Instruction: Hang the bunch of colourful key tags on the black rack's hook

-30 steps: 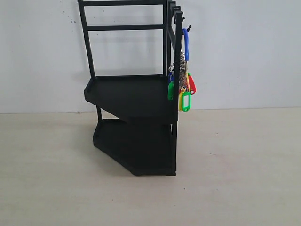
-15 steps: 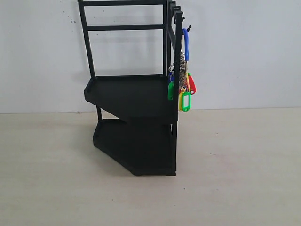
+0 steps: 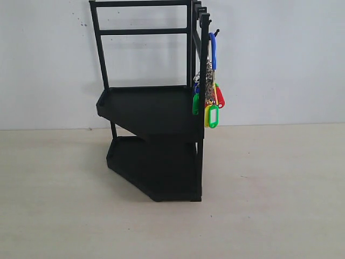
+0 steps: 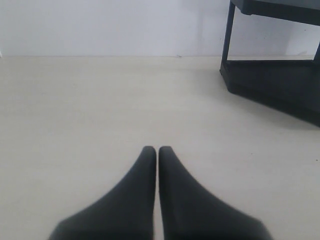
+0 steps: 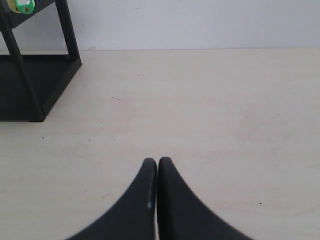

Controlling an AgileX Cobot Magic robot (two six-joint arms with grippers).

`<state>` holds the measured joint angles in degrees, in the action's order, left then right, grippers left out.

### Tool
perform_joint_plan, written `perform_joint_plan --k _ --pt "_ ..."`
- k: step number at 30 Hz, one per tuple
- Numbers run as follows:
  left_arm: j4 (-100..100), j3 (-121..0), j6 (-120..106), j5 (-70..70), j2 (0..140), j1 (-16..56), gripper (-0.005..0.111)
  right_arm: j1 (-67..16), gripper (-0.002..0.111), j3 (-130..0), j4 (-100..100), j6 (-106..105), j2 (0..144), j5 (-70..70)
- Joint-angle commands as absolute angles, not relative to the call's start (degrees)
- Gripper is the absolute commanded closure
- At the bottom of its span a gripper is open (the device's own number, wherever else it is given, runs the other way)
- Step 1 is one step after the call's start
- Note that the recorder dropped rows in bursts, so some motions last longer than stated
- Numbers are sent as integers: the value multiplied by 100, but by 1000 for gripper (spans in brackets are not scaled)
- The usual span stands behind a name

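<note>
The colourful key tag bunch [image 3: 209, 102] hangs by its blue loop from the hook [image 3: 215, 32] at the top of the black rack [image 3: 151, 108], on the rack's right side. Its green and yellow tags dangle beside the upper tray. A green tag of the key tag bunch [image 5: 23, 5] shows at the edge of the right wrist view. My left gripper [image 4: 157, 149] is shut and empty above the table, with the rack's base [image 4: 280, 85] some way ahead. My right gripper [image 5: 157, 160] is shut and empty too, well away from the rack [image 5: 30, 85]. Neither gripper appears in the exterior view.
The rack stands on a pale table [image 3: 269, 205] against a white wall [image 3: 280, 59]. Bare tabletop lies in front of both grippers.
</note>
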<state>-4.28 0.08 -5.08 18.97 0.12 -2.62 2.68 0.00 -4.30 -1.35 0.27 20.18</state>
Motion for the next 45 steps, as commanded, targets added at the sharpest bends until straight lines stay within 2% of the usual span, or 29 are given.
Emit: perform_joint_plan --k 1,45 --pt "-480 0 -448 1822 0 -283 102 282 108 0 -414 -141 0 1993" --pt "-480 0 -448 1822 0 -283 102 282 108 0 -437 -141 0 1871"
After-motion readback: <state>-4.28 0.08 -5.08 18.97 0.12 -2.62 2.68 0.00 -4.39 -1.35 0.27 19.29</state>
